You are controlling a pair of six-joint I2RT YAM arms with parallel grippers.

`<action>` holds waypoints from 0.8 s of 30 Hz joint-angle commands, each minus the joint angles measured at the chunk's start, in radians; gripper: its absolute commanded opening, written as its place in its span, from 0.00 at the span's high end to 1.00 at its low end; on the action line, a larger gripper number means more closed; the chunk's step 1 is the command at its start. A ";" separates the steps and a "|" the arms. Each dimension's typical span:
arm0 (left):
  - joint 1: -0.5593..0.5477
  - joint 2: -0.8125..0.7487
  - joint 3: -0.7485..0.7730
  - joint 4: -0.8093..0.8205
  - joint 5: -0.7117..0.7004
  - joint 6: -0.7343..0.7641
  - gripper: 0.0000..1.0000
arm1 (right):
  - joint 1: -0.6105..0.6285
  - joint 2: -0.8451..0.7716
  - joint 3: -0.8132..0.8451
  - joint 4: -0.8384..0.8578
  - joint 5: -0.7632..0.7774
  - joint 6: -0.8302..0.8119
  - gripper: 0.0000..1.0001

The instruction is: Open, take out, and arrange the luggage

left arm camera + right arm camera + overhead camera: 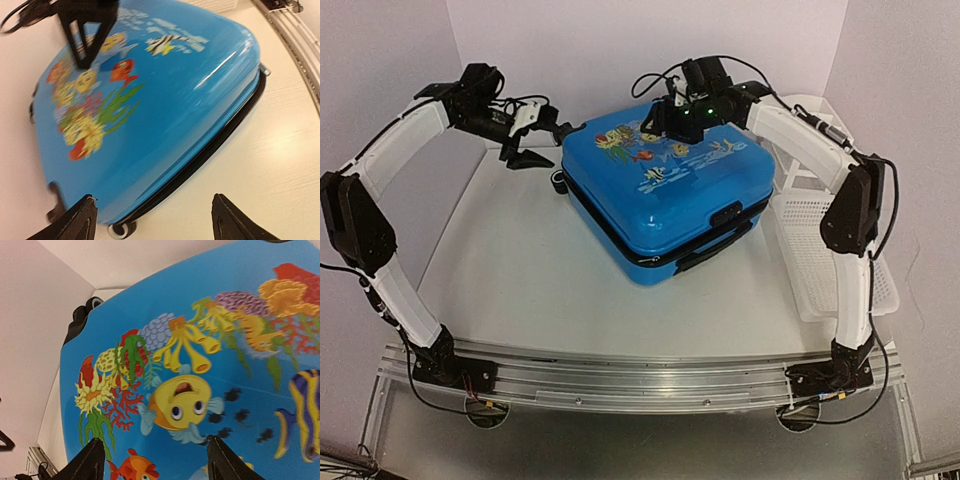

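The luggage point(665, 195) is a bright blue hard-shell suitcase lying flat and closed on the table, its fish-and-coral lid point(180, 400) facing up. A black zip band point(210, 150) runs around its side, with the handle point(715, 245) at the near edge. My left gripper point(540, 145) hangs open beside the case's far-left corner, apart from it, near a wheel point(120, 230); in its own view the left gripper point(154, 197) is empty. My right gripper point(665, 125) is open over the far part of the lid, and the right gripper point(152, 439) holds nothing. Whether it touches the lid I cannot tell.
A white slatted plastic basket point(820, 250) stands against the suitcase's right side, along the right wall. Walls close in on the table at the left, back and right. A metal rail point(640, 385) carries the arm bases at the near edge.
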 commanded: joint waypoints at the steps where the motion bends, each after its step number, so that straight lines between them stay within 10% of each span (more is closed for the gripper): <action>1: 0.090 0.142 0.193 -0.247 -0.030 0.205 0.18 | -0.008 -0.151 -0.048 -0.026 0.061 -0.011 0.35; 14: 0.113 0.575 0.605 0.251 -0.182 0.269 0.00 | -0.008 -0.266 -0.268 -0.026 0.096 0.018 0.34; 24: 0.115 0.651 0.648 0.157 -0.187 0.520 0.02 | -0.008 -0.240 -0.288 -0.026 0.090 0.026 0.34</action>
